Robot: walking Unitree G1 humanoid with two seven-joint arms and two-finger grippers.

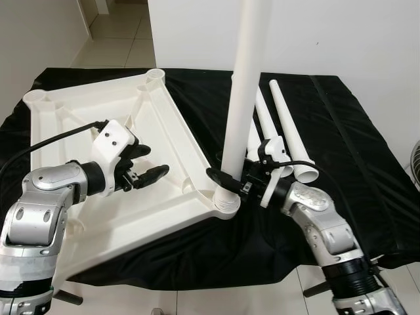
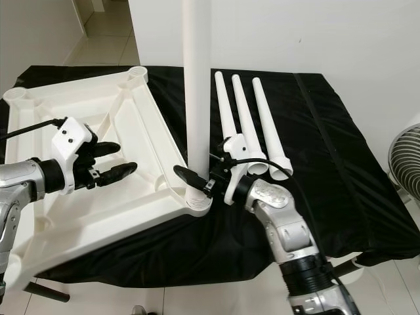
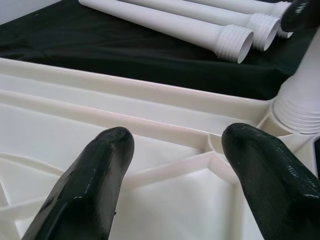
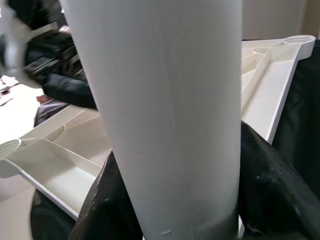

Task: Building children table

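Setting: desk (image 1: 367, 197) draped in black cloth, white wall behind, tiled floor around.
Tabletop: white plastic tabletop (image 1: 98, 157) lying underside up over the desk's left half, corner sockets facing upward.
Standing leg: upright white leg (image 1: 244, 85) seated in the socket at the tabletop's near right corner, near the desk's front edge.
Right gripper (image 1: 226, 180): jaws clenched around the standing leg just above the socket.
Left gripper (image 1: 147, 164): jaws released, hovering over the tabletop's ribbed underside, grasping nothing.
Spare legs: three loose legs (image 2: 252, 121) lying side by side toward the desk's middle.
Progress: one leg apparently in; three legs, then turning over, judged left.
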